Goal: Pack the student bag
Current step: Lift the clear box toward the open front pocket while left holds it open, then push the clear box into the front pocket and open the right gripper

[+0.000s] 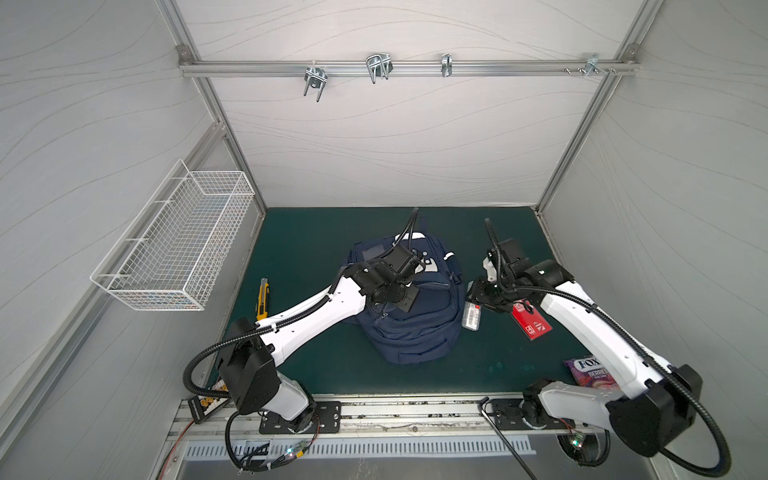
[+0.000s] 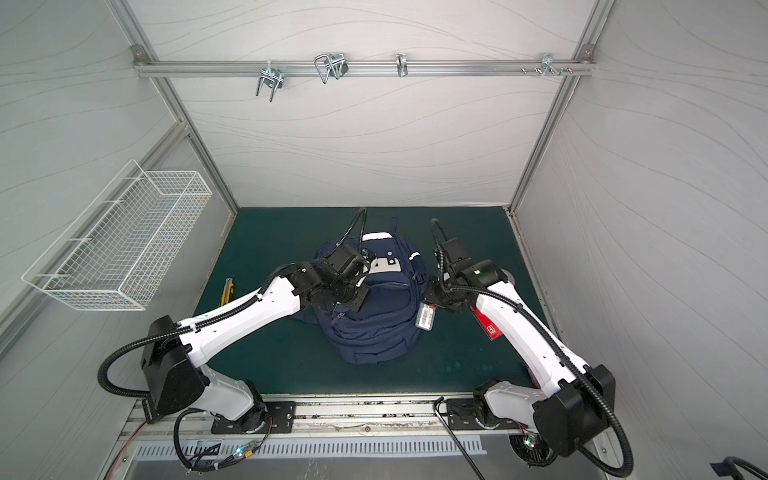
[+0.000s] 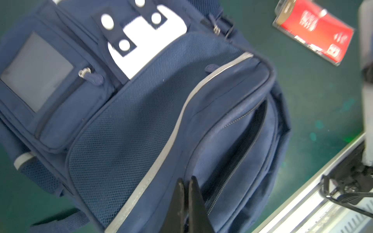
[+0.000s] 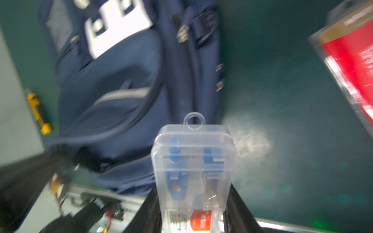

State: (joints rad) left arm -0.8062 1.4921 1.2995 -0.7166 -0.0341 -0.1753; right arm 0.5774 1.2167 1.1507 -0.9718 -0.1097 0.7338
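Observation:
The student bag [image 1: 415,332] [image 2: 374,336] is a navy backpack lying face up mid-mat, its white patch toward the back. My left gripper [image 1: 384,311] [image 3: 187,180] is shut, its tips pressed together on the fabric lip of an unzipped front pocket [image 3: 248,141]. My right gripper [image 1: 482,297] [image 4: 192,189] hangs just right of the bag, shut on a clear plastic case [image 1: 473,316] [image 4: 193,161]. The case holds blue parts and carries a barcode label with a red sticker. It hangs beside the bag's right side.
A red flat package [image 1: 531,322] [image 3: 314,30] lies on the mat under the right arm. A yellow utility knife [image 1: 262,299] lies left of the bag. A purple sweets packet [image 1: 590,372] sits front right. A white wire basket [image 1: 178,245] hangs on the left wall.

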